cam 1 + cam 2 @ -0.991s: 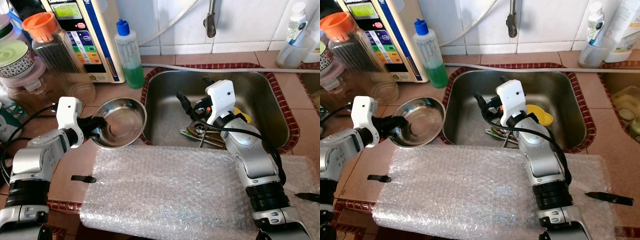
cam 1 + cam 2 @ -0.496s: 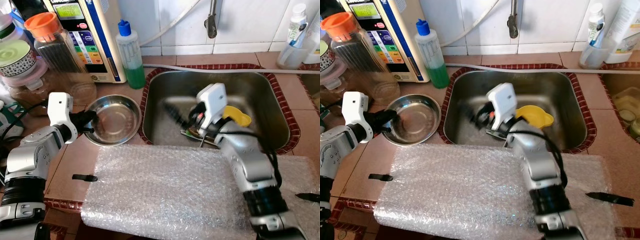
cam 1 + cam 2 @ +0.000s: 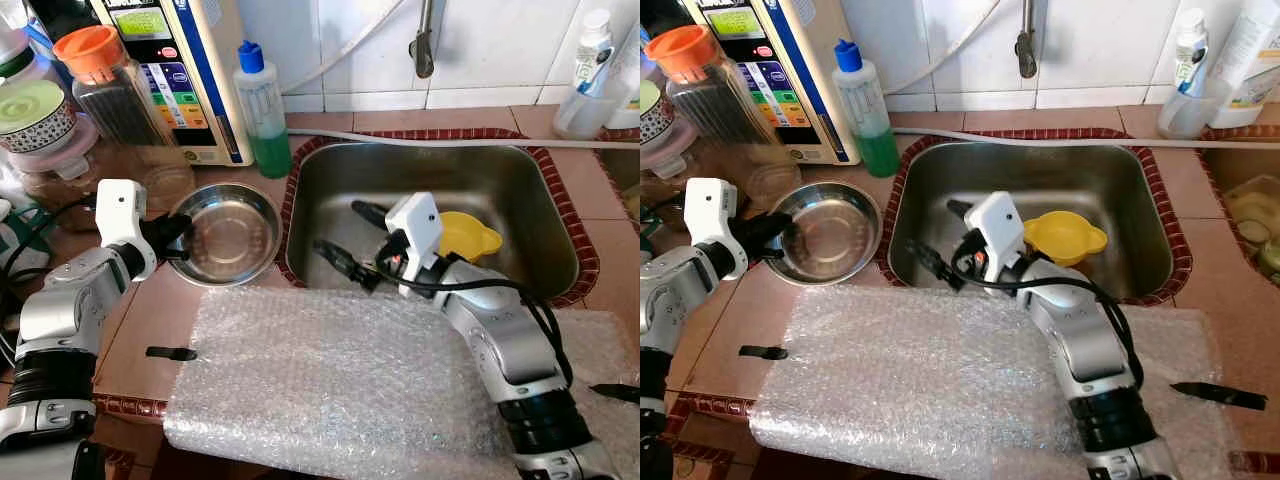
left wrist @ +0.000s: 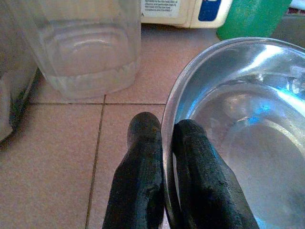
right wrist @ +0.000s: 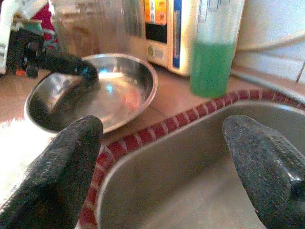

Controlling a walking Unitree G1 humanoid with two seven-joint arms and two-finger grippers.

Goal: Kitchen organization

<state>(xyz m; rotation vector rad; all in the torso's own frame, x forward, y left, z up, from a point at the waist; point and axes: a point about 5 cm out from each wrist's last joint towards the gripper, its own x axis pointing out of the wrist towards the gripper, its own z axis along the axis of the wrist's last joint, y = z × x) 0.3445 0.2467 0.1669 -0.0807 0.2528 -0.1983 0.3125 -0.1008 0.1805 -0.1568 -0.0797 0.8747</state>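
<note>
Your left gripper (image 4: pixel 164 143) pinches the rim of the steel bowl (image 3: pixel 228 236), which sits on the tiled counter (image 3: pixel 150 310) just left of the sink (image 3: pixel 520 190). Your right gripper (image 3: pixel 342 238) hangs over the sink's left side, fingers spread wide, holding nothing. A yellow bowl (image 3: pixel 470 238) lies in the sink.

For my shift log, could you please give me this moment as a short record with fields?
Setting: tiled kitchen counter with steel sink
Left gripper: shut on the rim of the steel bowl, beside the sink
Right gripper: open, over the sink's left part, holding nothing
In sink: yellow bowl
Counter front: bubble wrap sheet
Behind bowl: green liquid bottle, orange-lidded jar
</note>
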